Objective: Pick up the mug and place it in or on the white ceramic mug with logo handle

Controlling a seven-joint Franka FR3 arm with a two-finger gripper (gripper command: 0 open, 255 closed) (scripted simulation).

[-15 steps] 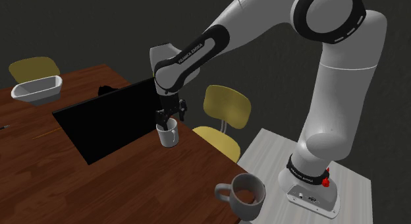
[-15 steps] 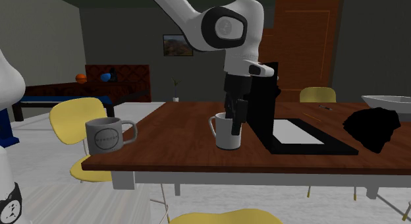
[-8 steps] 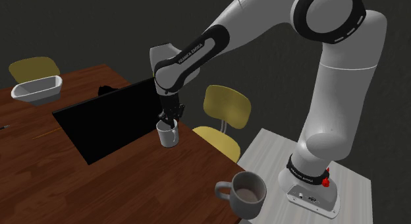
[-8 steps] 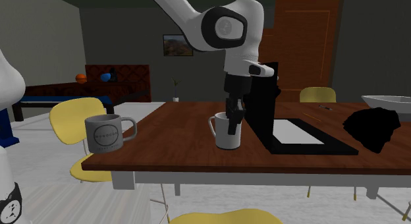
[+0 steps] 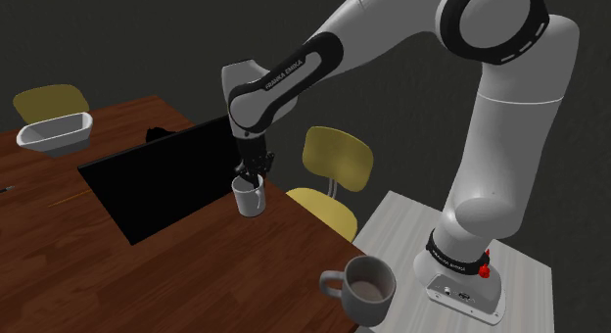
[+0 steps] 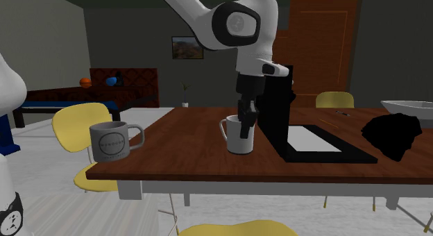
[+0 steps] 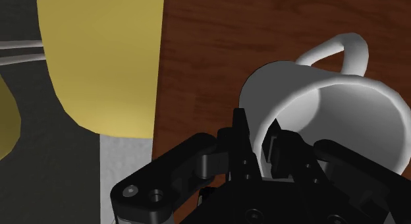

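At the second exterior view's left, the grey mug with a round emblem on its side (image 6: 111,141) stands near the corner of the dark brown wooden table (image 6: 187,148), its handle turned toward the middle. That is where my load has to end up.

Right of it and well apart is the white glossy mug (image 6: 239,137), and this is where things have changed. A second ago my black two-finger claw (image 6: 243,123) straddled its rim with the fingers spread. Now they have pinched together on the wall, and the wrist view shows one finger (image 7: 240,134) outside the cup and the other inside. The mug also looks a shade higher than it did half a second ago, so I judge the lift has only just started; I cannot tell whether the base is clear of the wood. The grasp is made, and the carry to the grey mug lies ahead.

Just beside my mug on the right stands the open black laptop (image 6: 279,123), so I should rise straight before swinging away. Further right lies a crumpled black cloth (image 6: 392,135).
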